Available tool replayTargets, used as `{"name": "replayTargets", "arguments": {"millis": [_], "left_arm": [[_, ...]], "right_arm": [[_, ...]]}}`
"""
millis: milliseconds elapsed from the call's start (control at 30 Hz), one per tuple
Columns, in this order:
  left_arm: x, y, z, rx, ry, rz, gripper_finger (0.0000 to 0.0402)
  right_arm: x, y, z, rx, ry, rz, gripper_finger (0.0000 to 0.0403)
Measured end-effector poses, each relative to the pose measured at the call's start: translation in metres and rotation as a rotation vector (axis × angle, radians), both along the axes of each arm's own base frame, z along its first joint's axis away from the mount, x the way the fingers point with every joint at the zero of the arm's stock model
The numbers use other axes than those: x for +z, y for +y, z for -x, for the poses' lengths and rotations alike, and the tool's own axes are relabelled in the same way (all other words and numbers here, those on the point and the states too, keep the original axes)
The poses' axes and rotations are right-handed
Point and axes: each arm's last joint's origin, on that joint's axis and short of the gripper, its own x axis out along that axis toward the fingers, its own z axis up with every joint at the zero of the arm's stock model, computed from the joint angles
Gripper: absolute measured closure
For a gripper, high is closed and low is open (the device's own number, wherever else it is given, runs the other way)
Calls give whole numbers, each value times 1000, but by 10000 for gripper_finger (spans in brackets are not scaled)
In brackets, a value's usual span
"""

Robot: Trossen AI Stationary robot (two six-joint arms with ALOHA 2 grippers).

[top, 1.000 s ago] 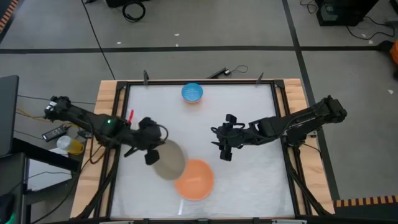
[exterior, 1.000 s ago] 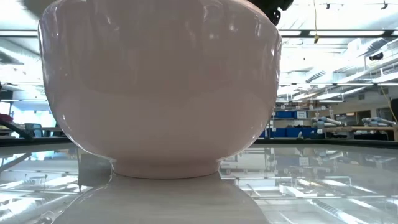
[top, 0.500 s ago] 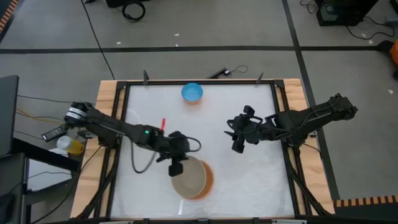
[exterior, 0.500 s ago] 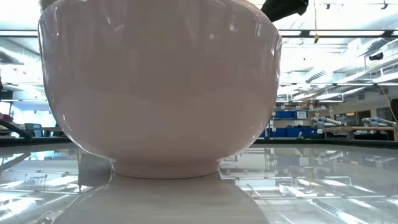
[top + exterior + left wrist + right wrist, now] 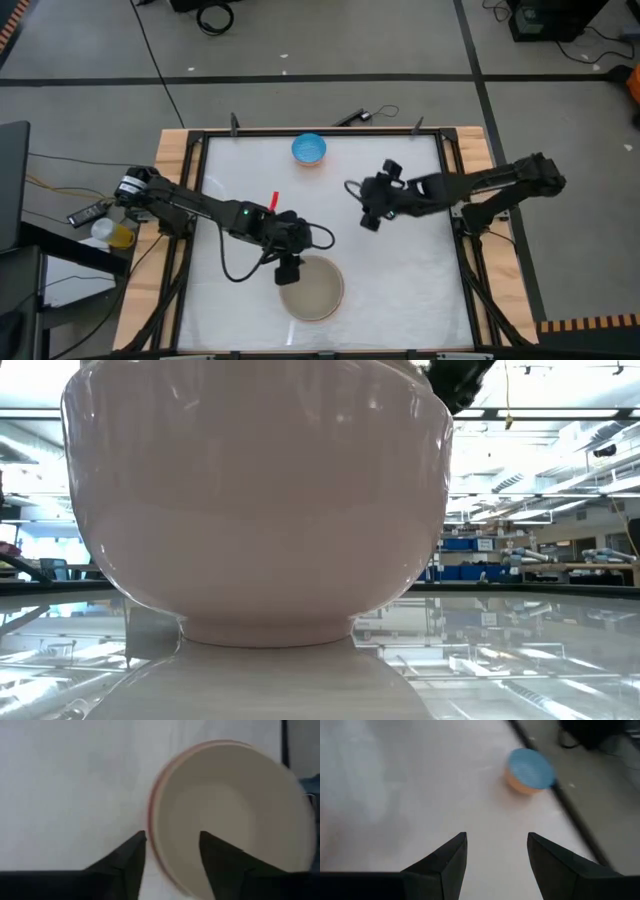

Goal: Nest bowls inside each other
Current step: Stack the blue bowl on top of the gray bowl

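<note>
The grey-beige bowl (image 5: pixel 312 288) sits inside the salmon-pink bowl, near the table's near edge. Only a thin pink rim (image 5: pixel 152 815) shows around it. In the low view the outer bowl's pale wall (image 5: pixel 260 510) fills the picture, resting on its foot. My left gripper (image 5: pixel 288 272) is open at the stack's far-left rim. One finger (image 5: pixel 136 851) stands outside the rim and one finger (image 5: pixel 212 851) inside it. A small blue bowl (image 5: pixel 309 149) stands by the far edge. My right gripper (image 5: pixel 367 219) hangs open over bare table, facing the blue bowl (image 5: pixel 530 768).
A black rail (image 5: pixel 196 200) on wooden boards frames the white table top. Bare table lies between the stack and the blue bowl. A cable (image 5: pixel 360 116) lies just past the far rail. A dark gripper part (image 5: pixel 458 378) shows above the big bowl in the low view.
My left gripper has carried the grey-beige bowl toward the table's right and near edges, over the salmon-pink bowl. The grey-beige bowl now sits level inside it and covers it. My right gripper has gone toward the far edge and turned toward the blue bowl.
</note>
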Motion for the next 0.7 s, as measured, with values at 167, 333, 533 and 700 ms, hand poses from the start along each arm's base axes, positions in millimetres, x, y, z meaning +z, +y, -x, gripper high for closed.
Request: {"name": "replayTargets", "arguments": {"millis": [167,333,533,700], "left_arm": [[-4,4,4,34,49,-62,171],[10,8,19,95,32,-174,174],[31,16,56,203,-106,-282,186],[18,29,85,294,-192,-261,186]], "right_arm": [[-5,-51,-22,-49,-41,12,190],[-28,-116,-56,147,-81,26,190],[-71,-173,-77,332,158,225,190],[-87,-207,-77,428,207,160,190]]}}
